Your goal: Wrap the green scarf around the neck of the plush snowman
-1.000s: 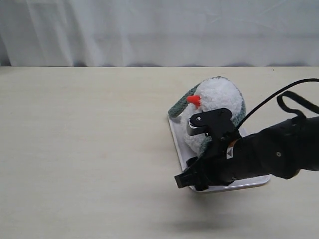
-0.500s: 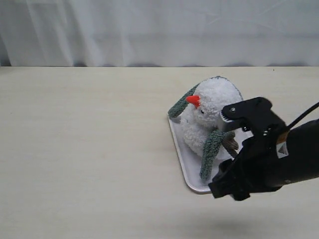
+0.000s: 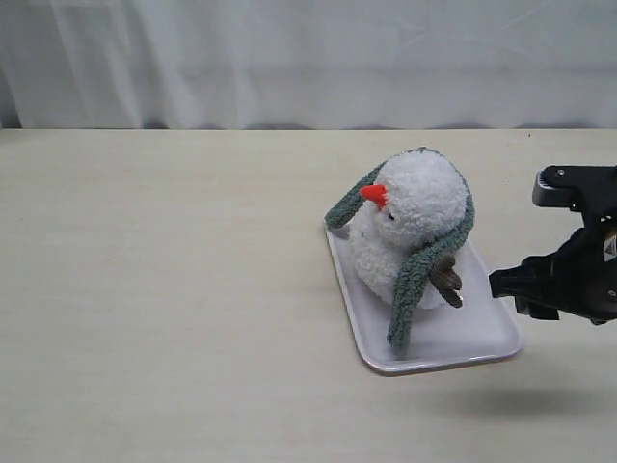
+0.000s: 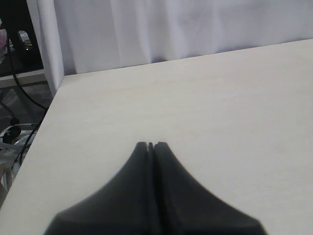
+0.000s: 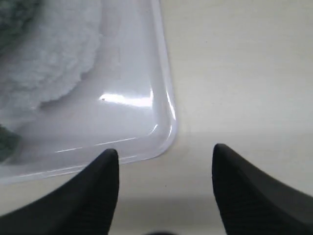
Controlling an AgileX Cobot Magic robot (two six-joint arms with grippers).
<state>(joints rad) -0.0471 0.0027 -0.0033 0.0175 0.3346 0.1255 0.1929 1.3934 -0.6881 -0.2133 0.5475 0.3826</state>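
Note:
The plush snowman (image 3: 413, 217) sits on a white tray (image 3: 472, 340), orange nose pointing left. The green scarf (image 3: 413, 282) runs behind its head; one end hangs down the front onto the tray and the other sticks out to the left by the nose. My right gripper (image 3: 509, 284) hovers off the tray's right edge, apart from the toy. In the right wrist view that gripper (image 5: 165, 154) is open and empty over the tray's corner (image 5: 165, 128), with the snowman's white fluff (image 5: 54, 54) and a bit of scarf (image 5: 9, 143) beyond. My left gripper (image 4: 150, 145) is shut over bare table, far from the toy.
A pale wooden table (image 3: 164, 289) carries the tray, with a white curtain (image 3: 308, 58) along its far edge. In the left wrist view the table's edge (image 4: 44, 122) shows, with cables and a stand below it.
My right arm has pulled back to the right, from in front of the snowman to beyond the tray's edge. The scarf end it covered now hangs free down the snowman's front.

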